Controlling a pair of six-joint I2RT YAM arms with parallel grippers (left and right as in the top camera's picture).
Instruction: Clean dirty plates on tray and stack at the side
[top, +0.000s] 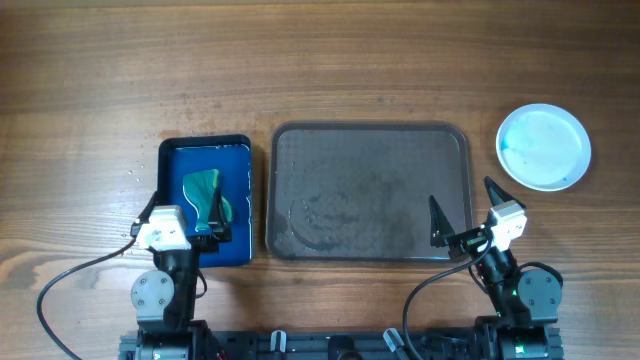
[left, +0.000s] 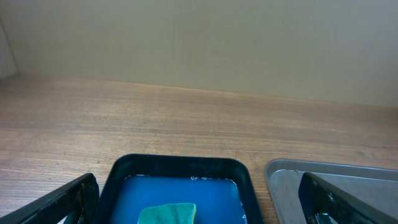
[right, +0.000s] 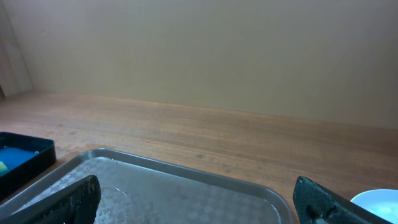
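Note:
The grey tray (top: 370, 135) lies in the middle of the table with only wet smears on it; it also shows in the right wrist view (right: 186, 180) and in the left wrist view (left: 292, 171). A light blue plate (top: 543, 146) sits on the table to the tray's right; its edge shows in the right wrist view (right: 379, 202). A green sponge (top: 203, 192) lies in a blue basin (top: 205, 152) of blue water left of the tray. My left gripper (top: 210, 222) is open over the basin's near part, above the sponge (left: 168, 213). My right gripper (top: 463, 212) is open and empty over the tray's near right corner.
The basin (left: 180, 165) stands close beside the tray's left edge. Bare wooden table lies behind the tray and basin. A pale wall stands beyond the table's far edge.

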